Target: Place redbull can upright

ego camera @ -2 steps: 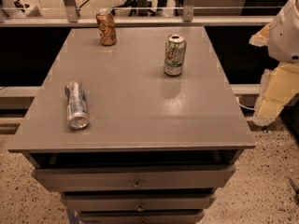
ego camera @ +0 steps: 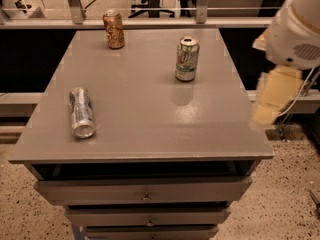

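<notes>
The table [ego camera: 150, 129] is carrying three cans, with the gripper [ego camera: 274, 96] hanging beyond its right edge at the frame's right; it is spread open. The redbull can [ego camera: 82, 112] is lying on its side at left centre, waiting to be stood up. The green-and-white can [ego camera: 187, 59] and the orange-brown can [ego camera: 114, 29] are standing toward the top, likely not blocking the reach.

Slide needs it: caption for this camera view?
Redbull can lies on its side on grey cabinet; gripper hangs beyond right edge.
</notes>
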Robot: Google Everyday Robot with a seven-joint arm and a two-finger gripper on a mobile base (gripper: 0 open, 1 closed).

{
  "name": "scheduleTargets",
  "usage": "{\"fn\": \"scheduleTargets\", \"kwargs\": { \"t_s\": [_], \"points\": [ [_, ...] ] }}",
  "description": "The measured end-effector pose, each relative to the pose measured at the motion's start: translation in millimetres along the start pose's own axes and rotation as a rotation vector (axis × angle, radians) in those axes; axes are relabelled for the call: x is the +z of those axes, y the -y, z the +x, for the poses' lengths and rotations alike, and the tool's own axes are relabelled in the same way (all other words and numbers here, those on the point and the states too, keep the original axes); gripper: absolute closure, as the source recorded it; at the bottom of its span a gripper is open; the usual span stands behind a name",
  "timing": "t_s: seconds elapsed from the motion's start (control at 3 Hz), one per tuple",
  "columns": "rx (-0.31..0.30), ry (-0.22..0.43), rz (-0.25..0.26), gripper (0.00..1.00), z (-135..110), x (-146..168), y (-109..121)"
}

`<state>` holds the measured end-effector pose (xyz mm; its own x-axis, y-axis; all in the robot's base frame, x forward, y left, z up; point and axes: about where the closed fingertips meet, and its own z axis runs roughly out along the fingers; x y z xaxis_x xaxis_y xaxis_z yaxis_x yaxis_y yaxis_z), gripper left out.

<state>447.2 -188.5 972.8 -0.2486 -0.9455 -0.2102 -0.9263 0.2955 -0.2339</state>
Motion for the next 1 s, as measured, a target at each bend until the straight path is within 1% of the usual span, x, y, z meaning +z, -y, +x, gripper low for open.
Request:
{"fn": "scheduleTargets", "kwargs": {
  "t_s": [0.33, 0.67, 1.0],
  "points": [
    [0.039, 0.037, -0.044, 0.0, -70, 27, -7],
    [0.098, 0.104, -0.094, 0.0, -140, 47, -13],
    [0.181, 0.104, -0.096, 0.0, -145, 46, -14]
  ]
}}
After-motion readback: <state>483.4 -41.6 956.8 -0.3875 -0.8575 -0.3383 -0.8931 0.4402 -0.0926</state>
